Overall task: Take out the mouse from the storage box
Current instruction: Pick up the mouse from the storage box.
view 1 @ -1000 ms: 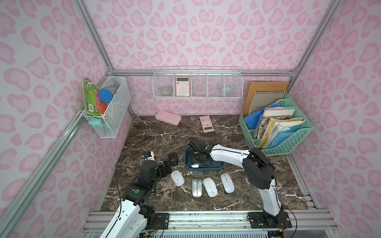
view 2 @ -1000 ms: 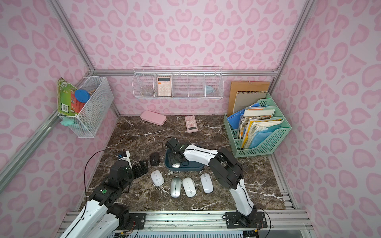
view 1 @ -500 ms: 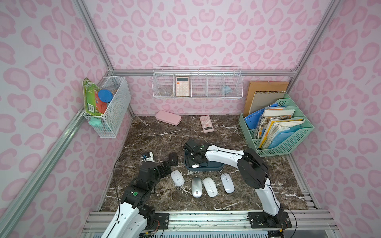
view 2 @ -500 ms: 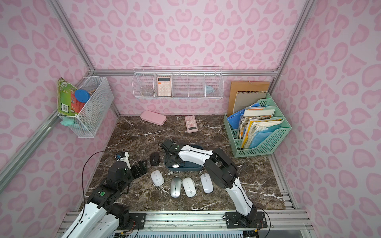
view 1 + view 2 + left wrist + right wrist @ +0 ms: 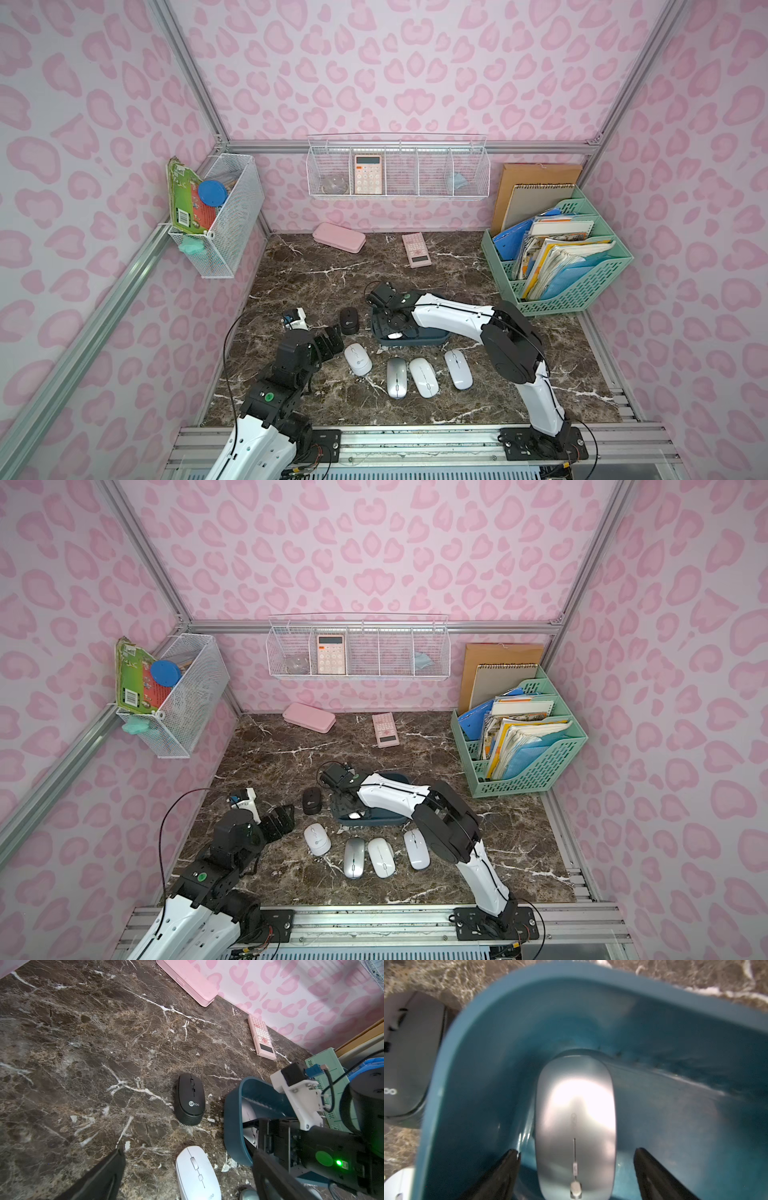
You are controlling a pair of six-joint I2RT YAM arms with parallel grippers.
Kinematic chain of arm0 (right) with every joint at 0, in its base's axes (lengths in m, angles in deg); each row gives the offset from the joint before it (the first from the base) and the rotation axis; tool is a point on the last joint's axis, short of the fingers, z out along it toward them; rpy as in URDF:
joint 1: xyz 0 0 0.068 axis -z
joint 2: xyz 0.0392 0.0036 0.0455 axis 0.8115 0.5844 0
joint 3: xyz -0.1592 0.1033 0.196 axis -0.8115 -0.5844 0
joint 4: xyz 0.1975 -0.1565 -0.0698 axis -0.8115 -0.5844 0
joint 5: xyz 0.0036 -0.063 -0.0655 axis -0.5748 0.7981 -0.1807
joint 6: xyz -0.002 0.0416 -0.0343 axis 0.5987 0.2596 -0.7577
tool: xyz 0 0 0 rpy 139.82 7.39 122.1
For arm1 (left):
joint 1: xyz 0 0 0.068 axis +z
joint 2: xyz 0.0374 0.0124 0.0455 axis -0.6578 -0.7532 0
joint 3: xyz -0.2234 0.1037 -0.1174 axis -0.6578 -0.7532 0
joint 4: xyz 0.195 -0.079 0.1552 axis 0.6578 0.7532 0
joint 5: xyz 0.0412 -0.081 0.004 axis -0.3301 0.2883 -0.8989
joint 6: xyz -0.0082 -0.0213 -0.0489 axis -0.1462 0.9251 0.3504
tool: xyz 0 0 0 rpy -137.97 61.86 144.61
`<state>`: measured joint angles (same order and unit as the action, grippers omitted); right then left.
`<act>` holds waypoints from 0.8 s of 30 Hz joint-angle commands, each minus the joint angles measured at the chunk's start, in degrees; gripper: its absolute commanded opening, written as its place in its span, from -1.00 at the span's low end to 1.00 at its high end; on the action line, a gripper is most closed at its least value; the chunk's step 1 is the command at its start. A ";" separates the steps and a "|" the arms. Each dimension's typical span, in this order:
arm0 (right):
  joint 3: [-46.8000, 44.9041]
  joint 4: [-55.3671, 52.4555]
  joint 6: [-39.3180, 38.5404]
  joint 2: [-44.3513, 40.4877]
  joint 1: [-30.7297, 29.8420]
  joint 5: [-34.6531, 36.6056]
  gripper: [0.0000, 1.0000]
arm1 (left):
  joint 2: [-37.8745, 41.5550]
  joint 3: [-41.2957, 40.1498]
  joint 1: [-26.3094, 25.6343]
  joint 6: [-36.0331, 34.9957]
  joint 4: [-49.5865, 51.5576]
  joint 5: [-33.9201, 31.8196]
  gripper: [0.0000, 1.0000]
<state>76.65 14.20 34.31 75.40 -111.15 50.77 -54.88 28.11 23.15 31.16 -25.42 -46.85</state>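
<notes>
1. Box (image 5: 432, 338) sits mid-tabletop (image 5: 316, 274). The right arm reaches across it and hides most of it in both top views.
2. Around it:
   - black mouse (image 5: 349, 321) just beside its left end, not touching
   - white mouse (image 5: 358, 359) at front-left
   - row of three mice (image 5: 423, 377) along the front, near the rim
   - file rack (image 5: 582, 291) well apart at right rear
   - pink case (image 5: 338, 243) and calculator (image 5: 417, 249) by the back wall
3. Room: the front and left sides of the box are crowded with mice. Bare tabletop lies behind the box up to the pink items.
4. Mouse (image 5: 575, 1115) is silver and lies flat on the box floor, at the end nearest the black mouse. Its far end is close to the wall.
5. Right gripper (image 5: 576, 1152) is down inside the box with its jaws apart, one finger on each side of the mouse's wheel end. There is a gap on both sides and no contact shows. One finger (image 5: 508, 1167) is close to the box wall.
6. Left gripper (image 5: 187, 1151) is spread wide and holds nothing. It hangs over the tabletop by the white mouse, left of the box.
</notes>
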 commanded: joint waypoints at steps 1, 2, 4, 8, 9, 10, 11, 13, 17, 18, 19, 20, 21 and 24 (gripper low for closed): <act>0.54 -2.03 0.91 -0.53 -0.09 1.15 0.76 | 0.25 0.54 -0.27 0.35 0.71 -0.95 0.97; 0.39 -2.44 1.17 -0.79 -0.05 1.79 0.75 | 0.26 0.61 -0.37 0.42 0.87 -1.12 0.97; -0.82 -2.36 1.49 -1.93 -0.05 2.70 0.72 | 0.42 0.57 -0.63 0.52 0.98 -1.33 0.97; -3.66 -0.50 1.68 -4.47 -0.05 2.81 0.73 | 0.52 0.56 -0.96 0.62 0.98 -1.48 0.97; -3.69 -0.25 1.67 -4.58 -0.05 2.61 0.75 | 0.39 0.58 -1.01 0.64 0.98 -1.55 0.97; -3.61 0.06 1.60 -4.46 -0.20 2.27 0.76 | 0.27 0.60 -1.01 0.61 0.89 -1.62 0.97; -3.36 0.38 1.43 -4.22 -0.38 1.97 0.78 | 0.13 0.58 -1.07 0.62 0.91 -1.74 0.97; -1.61 -0.60 1.23 -2.82 -0.79 1.98 0.81 | -0.25 0.76 -1.09 0.48 1.05 -1.93 0.97; 0.10 -1.51 1.05 -0.83 -0.89 1.81 0.83 | -0.02 0.73 -1.18 0.55 1.01 -1.94 0.97; 0.10 -1.32 1.05 -0.56 -0.84 1.76 0.84 | 0.00 0.59 -1.18 0.44 0.89 -1.93 0.97; 0.09 -1.05 1.06 -0.25 -0.75 1.55 0.84 | -0.08 0.61 -1.18 0.43 0.85 -1.94 0.97; -0.06 -0.65 0.97 0.02 -0.75 1.14 0.82 | -0.18 0.56 -1.19 0.44 0.72 -1.85 0.97; -0.16 -0.26 0.90 0.36 -0.62 0.66 0.80 | -0.42 0.67 -1.18 0.44 0.71 -1.77 0.97; -0.62 -0.01 1.07 1.03 -0.22 0.68 0.69 | -0.84 0.81 -1.23 0.44 0.66 -1.67 0.97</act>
<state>76.25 14.14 35.54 76.16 -111.47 52.26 -55.51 28.44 21.93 31.36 -24.97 -48.36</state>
